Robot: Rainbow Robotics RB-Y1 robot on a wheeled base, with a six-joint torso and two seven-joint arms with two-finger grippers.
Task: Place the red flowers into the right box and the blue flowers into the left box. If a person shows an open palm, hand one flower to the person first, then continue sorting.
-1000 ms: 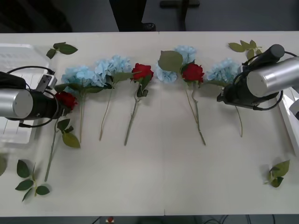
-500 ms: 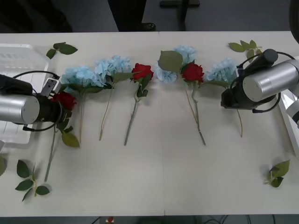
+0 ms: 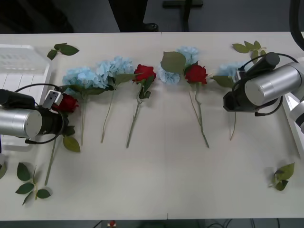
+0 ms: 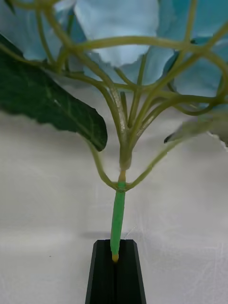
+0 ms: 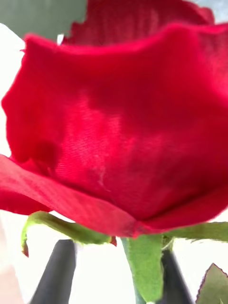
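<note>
I see the pale surface spread wide before me, with the white left box at its left edge and a strip of the right box at the far right. A row of flowers lies across the middle: blue flowers beside a red rose, then another blue bloom and a second rose. My right gripper sits at the right, its black fingers closed on the stem of a blue flower, whose head lies just by the arm. My left gripper is near the left box, its fingers set around the stem just under a red rose; I cannot tell whether they are clamped tight. Loose leaves lie scattered at the corners.
</note>
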